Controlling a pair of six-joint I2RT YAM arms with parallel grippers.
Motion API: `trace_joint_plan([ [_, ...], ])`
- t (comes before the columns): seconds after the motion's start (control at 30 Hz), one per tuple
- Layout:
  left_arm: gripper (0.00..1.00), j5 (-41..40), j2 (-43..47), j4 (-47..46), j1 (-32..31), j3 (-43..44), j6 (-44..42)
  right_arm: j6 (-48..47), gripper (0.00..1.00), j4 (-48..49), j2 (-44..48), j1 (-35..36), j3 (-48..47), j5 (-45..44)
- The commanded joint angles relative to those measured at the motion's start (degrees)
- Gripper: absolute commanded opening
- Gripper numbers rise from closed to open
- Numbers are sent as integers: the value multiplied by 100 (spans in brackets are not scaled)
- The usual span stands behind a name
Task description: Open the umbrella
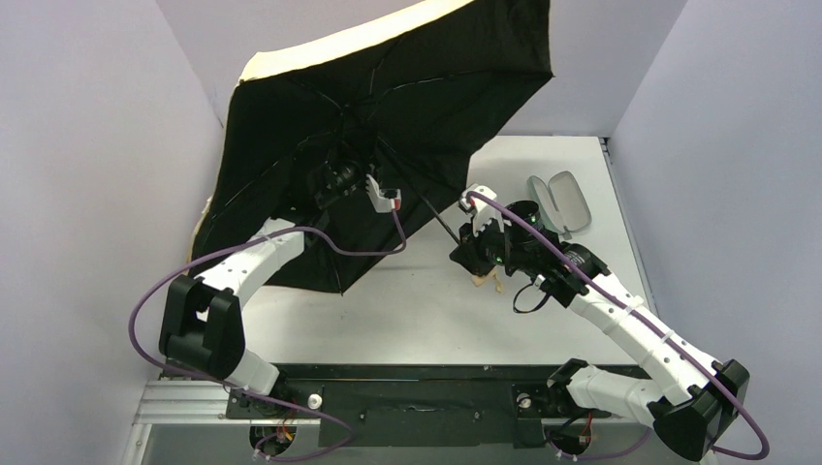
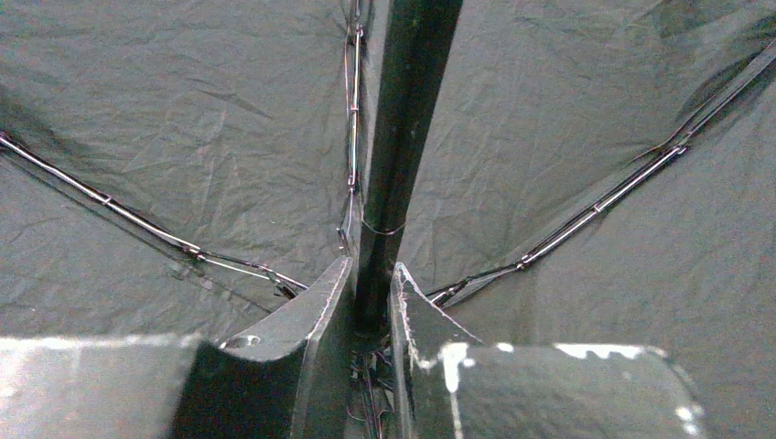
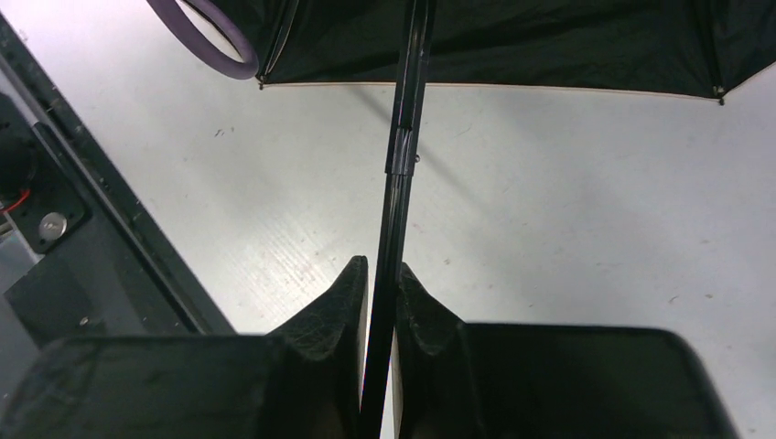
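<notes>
R of umbrella point(image 1: 388, 97): case point(image 1: 565, 205), lid open

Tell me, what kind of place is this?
Probably a robot lab's test booth: a left arm and right arm bolted at the edge of a white table, plain pale walls boxing it in, and an open umbrella to practise on.

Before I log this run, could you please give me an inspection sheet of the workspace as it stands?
Surface: white table, faint scuffs.
Job's things: tan-beige folding umbrella with black lining, canopy spread open and tilted.
Clutter: pale mint-green oval hard case, lid open, on the table's right.
Grippers: left gripper shut on the thin black shaft under the canopy; right gripper shut on it lower down.
Cables: purple cables looping off both arms.
Surroundings: plain pale walls.
</notes>
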State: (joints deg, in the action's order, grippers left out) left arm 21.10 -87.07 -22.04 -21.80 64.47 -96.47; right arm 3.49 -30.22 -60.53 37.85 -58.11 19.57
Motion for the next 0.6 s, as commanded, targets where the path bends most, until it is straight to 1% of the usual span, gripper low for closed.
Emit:
trace_joint_plan([
  [0.0, 8, -2673, -426, -819, 1374, 787, 200, -861, 0, -1456, 610, 192, 112, 877],
  [0.23, 5, -2902, -776, -872, 1625, 1223, 112, -1118, 0, -1709, 617, 239, 112, 818],
  [0.57, 6, -3349, -1267, -828, 1965, 1773, -40, -1492, 0, -2240, 631, 335, 81, 671],
])
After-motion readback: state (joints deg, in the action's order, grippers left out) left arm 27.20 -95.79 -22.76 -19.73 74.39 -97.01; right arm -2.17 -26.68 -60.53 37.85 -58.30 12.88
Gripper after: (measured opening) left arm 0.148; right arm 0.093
